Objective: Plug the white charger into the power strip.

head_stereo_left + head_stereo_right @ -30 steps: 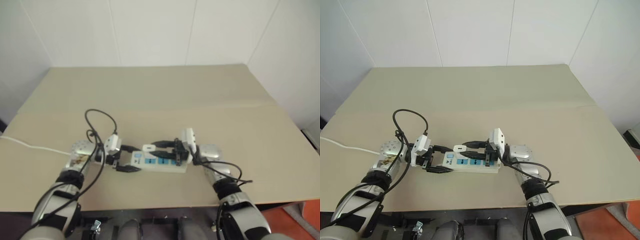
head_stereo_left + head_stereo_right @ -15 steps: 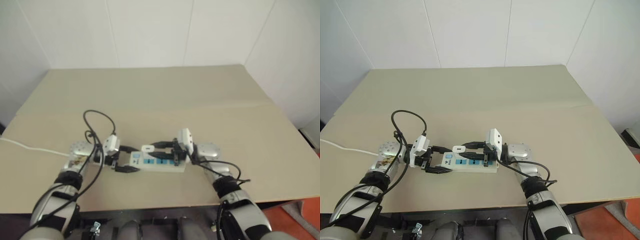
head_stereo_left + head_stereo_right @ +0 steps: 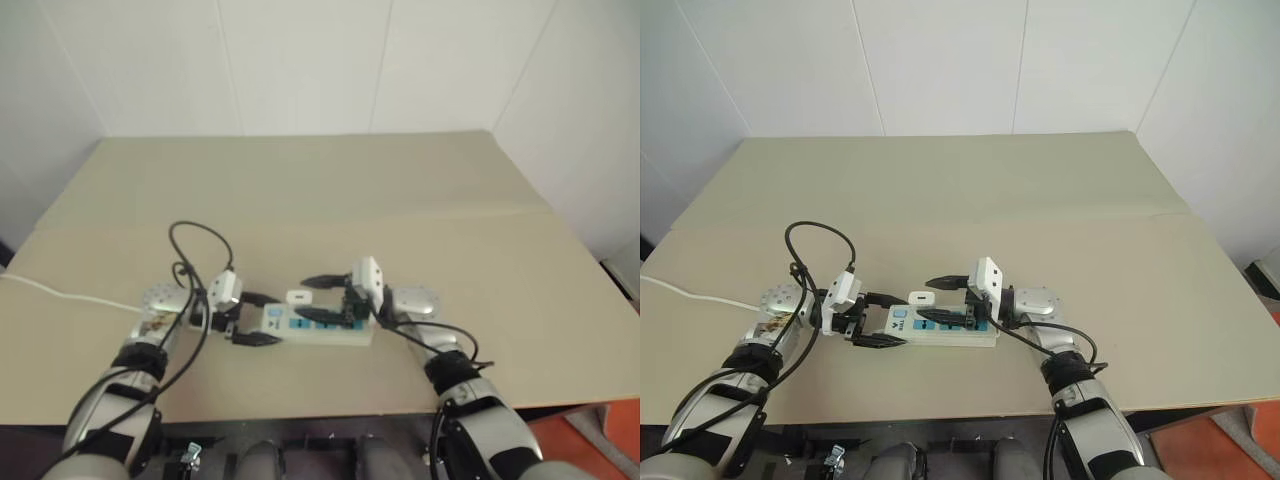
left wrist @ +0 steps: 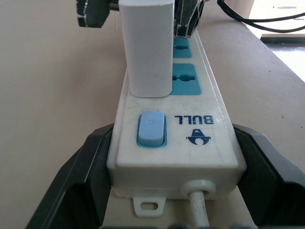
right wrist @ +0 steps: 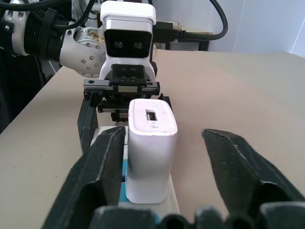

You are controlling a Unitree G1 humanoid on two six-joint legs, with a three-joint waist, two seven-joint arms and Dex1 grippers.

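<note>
Two grippers flank the job: on the left, the left gripper [image 3: 869, 319] straddles the switch end of the power strip [image 3: 945, 330], fingers spread alongside it. The white charger [image 3: 921, 298] stands upright, seemingly seated in the strip's first socket. The right gripper [image 3: 940, 299] has its fingers spread, charger released; little remains but withdrawing.

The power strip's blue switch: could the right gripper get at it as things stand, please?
Probably not directly: the white charger stands upright in the power strip between the open right gripper and the blue switch, and the left gripper brackets that end.
</note>
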